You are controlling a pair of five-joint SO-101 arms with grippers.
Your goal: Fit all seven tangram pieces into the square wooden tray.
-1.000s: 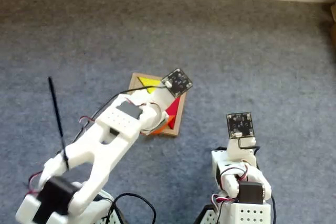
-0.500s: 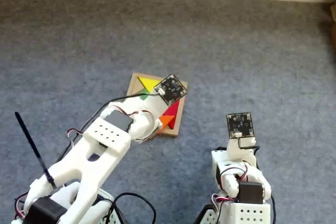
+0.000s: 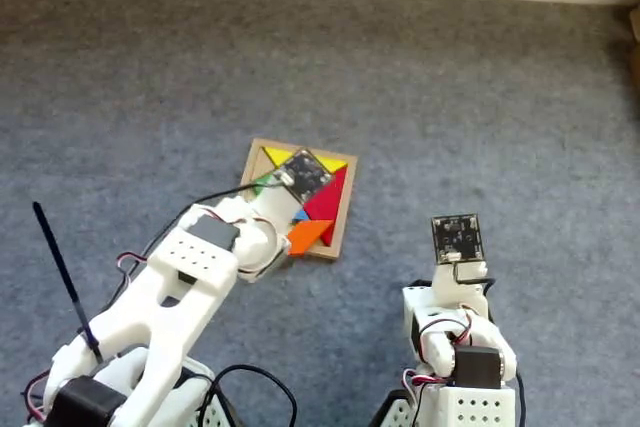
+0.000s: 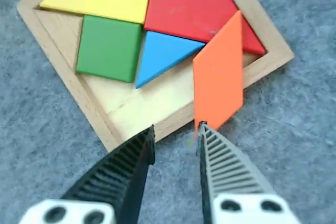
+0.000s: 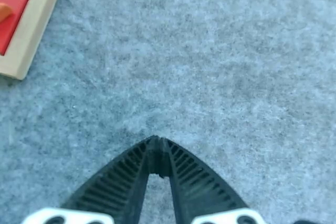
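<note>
Hiding some tray (image 4: 70, 74) rim lies the orange piece (image 4: 218, 77); left claw (image 4: 176, 129) spread, right claw (image 5: 157, 142) pressed together

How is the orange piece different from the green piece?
The orange piece is a slanted parallelogram; the green piece is a square. The green piece lies flat inside the wooden tray, while the orange piece lies across the tray's rim, overlapping the red piece. The orange piece looks longer than the green one. Both are flat, single-colour pieces.
</note>
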